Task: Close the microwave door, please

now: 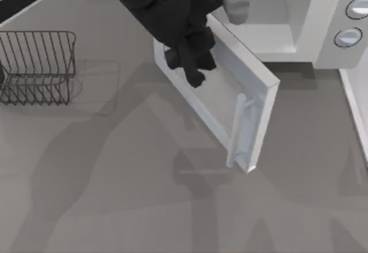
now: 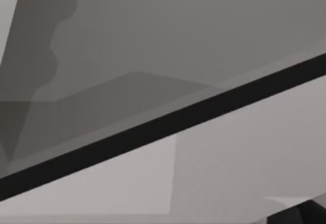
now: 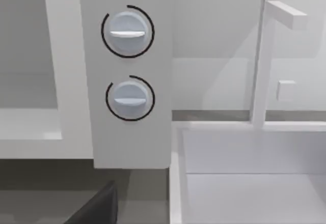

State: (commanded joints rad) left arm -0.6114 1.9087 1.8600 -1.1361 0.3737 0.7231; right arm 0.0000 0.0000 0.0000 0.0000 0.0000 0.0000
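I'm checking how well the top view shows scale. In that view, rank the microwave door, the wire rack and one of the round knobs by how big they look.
1. Microwave door, largest, with the left gripper against it.
2. Wire rack, somewhat smaller, though cut off by the picture's left edge.
3. Knob, far the smallest.

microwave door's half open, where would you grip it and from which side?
Grip the pale bar handle near the free edge of the microwave door. It stands off the panel, so jaws could probably straddle it. Come from the table side, the outer face; the left gripper is already over that face near the hinge end. Pushing there may suffice.
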